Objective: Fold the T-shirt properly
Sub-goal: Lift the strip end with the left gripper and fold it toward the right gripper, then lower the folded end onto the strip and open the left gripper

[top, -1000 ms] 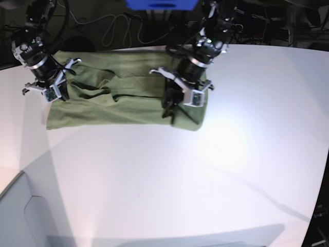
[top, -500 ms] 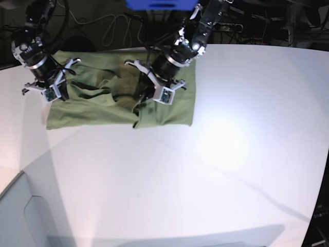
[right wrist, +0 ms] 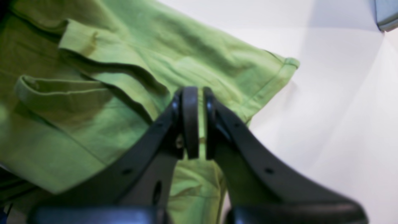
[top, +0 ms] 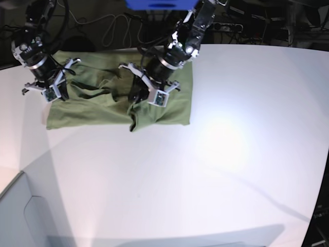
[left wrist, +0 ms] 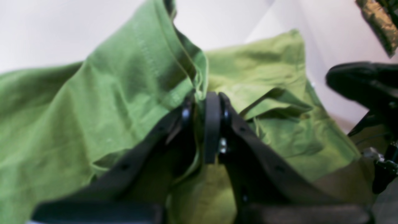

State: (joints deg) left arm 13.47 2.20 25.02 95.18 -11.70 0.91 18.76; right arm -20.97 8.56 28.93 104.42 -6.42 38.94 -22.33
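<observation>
The green T-shirt point(top: 92, 110) lies at the far left of the white table point(top: 216, 170). Its right end is doubled over to the left. My left gripper point(top: 135, 98) hangs over the shirt's middle, shut on a raised fold of cloth. In the left wrist view the hem of the T-shirt point(left wrist: 93, 109) runs up between the pads of the left gripper point(left wrist: 202, 99). My right gripper point(top: 68, 86) sits at the shirt's left end. Its pads are pressed together in the right wrist view, the right gripper point(right wrist: 201, 124) pinching a sliver of T-shirt point(right wrist: 108, 124).
A blue box point(top: 162, 4) and loose cables point(top: 110, 28) lie behind the table's far edge. A grey panel point(top: 20, 216) sits at the lower left corner. The right arm's black body point(left wrist: 367, 81) shows at the right of the left wrist view.
My left gripper has carried the shirt's right end leftward over the body, and the folded edge has moved left. The right arm has stayed still.
</observation>
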